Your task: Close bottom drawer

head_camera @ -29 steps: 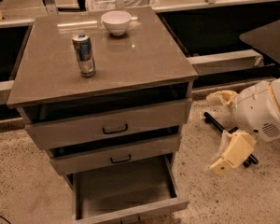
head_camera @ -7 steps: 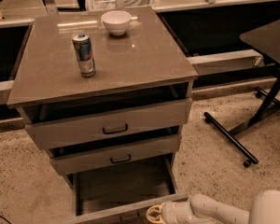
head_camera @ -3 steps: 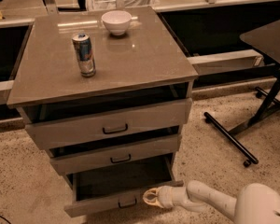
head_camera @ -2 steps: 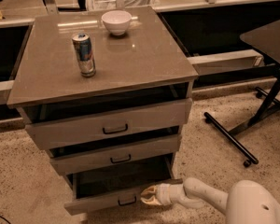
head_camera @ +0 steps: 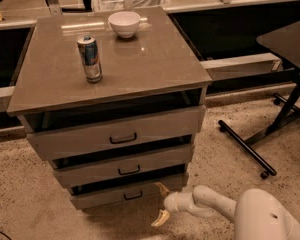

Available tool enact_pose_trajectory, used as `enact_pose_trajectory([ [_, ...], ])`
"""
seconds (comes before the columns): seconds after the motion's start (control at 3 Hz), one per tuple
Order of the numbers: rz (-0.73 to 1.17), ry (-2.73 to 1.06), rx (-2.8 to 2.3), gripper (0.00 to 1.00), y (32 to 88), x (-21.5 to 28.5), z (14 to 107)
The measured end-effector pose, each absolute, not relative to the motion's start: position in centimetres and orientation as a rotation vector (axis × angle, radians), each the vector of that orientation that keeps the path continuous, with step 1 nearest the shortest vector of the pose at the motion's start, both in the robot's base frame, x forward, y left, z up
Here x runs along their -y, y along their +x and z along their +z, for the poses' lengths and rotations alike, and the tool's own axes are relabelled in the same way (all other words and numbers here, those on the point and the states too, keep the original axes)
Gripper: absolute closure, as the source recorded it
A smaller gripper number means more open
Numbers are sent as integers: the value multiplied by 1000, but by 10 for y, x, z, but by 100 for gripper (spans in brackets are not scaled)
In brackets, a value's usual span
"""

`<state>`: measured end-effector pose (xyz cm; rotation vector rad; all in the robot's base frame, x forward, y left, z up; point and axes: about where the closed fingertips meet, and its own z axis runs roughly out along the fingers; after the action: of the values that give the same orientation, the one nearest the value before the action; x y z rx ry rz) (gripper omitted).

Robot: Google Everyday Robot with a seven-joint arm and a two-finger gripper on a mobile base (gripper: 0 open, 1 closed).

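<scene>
The bottom drawer is the lowest, narrowest grey front of the cabinet, with a small black bar handle. It stands pushed in almost flush under the middle drawer, with only a thin dark gap above it. My gripper is low at the drawer's right end, at the end of the white arm. Its two yellowish fingers are spread apart, the upper one at the drawer front's right edge, the lower one hanging toward the floor. It holds nothing.
A drink can and a white bowl stand on the cabinet top. The top drawer sticks out slightly. A black table with a wheeled leg stands at the right. The floor is speckled.
The bottom drawer has slid back from half open to nearly shut. My gripper followed it inward against its front and now sits at its right end.
</scene>
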<state>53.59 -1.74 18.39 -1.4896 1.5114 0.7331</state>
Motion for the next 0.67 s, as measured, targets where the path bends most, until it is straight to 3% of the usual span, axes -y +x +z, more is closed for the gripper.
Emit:
enact_pose_trajectory([
  [0.67,781,-1481,-1468,0,535,7,193],
])
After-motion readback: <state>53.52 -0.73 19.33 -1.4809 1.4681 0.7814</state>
